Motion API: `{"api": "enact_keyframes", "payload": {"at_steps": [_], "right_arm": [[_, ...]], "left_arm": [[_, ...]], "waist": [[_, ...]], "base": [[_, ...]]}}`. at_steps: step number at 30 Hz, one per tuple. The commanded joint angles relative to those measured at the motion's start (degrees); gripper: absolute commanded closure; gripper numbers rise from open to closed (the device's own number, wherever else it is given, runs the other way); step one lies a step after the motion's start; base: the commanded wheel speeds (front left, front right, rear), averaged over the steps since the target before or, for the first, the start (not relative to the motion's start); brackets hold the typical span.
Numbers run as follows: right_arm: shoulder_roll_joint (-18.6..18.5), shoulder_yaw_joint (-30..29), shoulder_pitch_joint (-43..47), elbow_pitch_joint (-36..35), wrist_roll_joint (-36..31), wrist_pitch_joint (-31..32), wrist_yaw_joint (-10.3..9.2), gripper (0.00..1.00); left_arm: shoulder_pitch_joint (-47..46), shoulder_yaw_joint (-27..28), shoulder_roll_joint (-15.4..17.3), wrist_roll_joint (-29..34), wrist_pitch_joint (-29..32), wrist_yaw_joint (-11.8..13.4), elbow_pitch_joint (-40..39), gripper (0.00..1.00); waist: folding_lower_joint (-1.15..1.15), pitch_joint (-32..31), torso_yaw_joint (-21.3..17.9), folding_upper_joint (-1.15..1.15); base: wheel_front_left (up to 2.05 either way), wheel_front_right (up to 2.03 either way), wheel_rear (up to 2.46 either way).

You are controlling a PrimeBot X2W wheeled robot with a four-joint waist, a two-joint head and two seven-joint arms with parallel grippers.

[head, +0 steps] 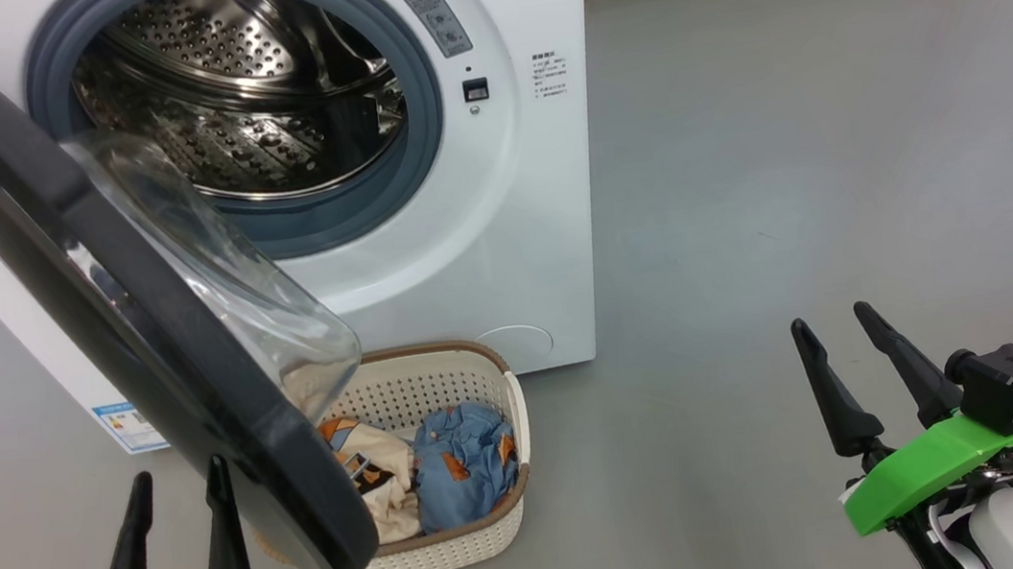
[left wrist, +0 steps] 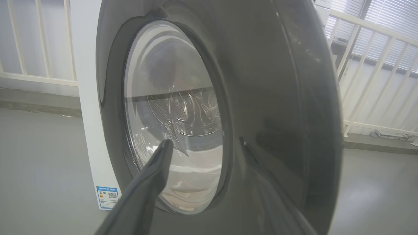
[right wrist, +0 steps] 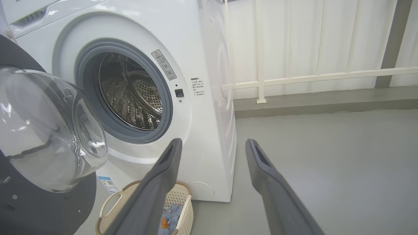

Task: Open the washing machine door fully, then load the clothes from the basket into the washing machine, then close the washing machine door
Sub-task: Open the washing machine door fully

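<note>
washing machine door [head: 141, 300]: ajar, hanging over basket [head: 475, 346].
left gripper [head: 180, 472]: low, fingers upward, near door's outer face; spread wide, empty.
right gripper [head: 829, 317]: low, well apart from door; spread wide, empty.

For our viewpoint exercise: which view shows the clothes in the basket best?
The head view: the cream printed garment and the blue garment lie in the basket. The right wrist view catches a scrap of blue low down; the left wrist view faces the washing machine door.

The washing machine door [head: 187, 362] stood open; the cream basket [head: 470, 535] before the white washing machine [head: 538, 223] held the clothes [head: 451, 465].
</note>
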Motion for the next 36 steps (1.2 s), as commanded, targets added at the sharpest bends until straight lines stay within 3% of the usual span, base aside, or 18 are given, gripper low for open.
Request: {"api": "enact_keyframes", "payload": {"at_steps": [1, 21, 22, 23, 29, 36], "right_arm": [[-0.56, 1.43, -0.07, -1.13, -0.18, -0.7, 0.33, 0.0], [-1.36, 2.78, 0.07, -1.25, 0.91, -0.71, 0.33, 0.0], [-1.34, 2.78, 0.08, -1.28, 0.95, -0.71, 0.33, 0.0], [-1.32, 2.78, 0.12, -1.3, 1.0, -0.71, 0.33, 0.0], [-1.09, 2.81, 0.26, -1.34, 1.16, -0.71, 0.33, 0.0], [-0.87, 2.75, 0.32, -1.48, 1.23, -0.71, 0.33, 0.0]], "left_arm": [[-0.69, 2.01, 0.89, -0.17, -0.37, 0.24, -1.47, 0.0], [-1.17, 2.21, 0.54, 0.31, -0.37, 0.15, -0.98, 0.0], [-1.25, 2.43, 0.39, 0.12, -0.37, 0.19, -0.99, 0.56], [-1.39, 2.65, 0.31, 0.0, -0.37, 0.23, -1.03, 1.0], [-2.76, 3.45, 0.1, 0.37, -0.37, 0.2, -2.43, 1.0], [-4.72, 5.02, -0.61, 2.33, -0.37, 0.4, -9.42, 1.0]], "waist": [[0.0, -0.04, -0.01, 0.0], [0.0, -0.33, 0.62, 0.0], [0.0, -0.35, 0.65, 0.0], [0.0, -0.39, 0.68, 0.0], [0.0, -0.5, 0.85, 0.0], [0.0, -0.41, 0.94, 0.0]], "base": [[0.0, 0.0, 0.0], [0.0, 0.0, 0.0], [0.0, 0.0, 0.0], [0.0, 0.0, 0.0], [0.0, 0.0, 0.0], [0.0, 0.0, 0.0]]}}
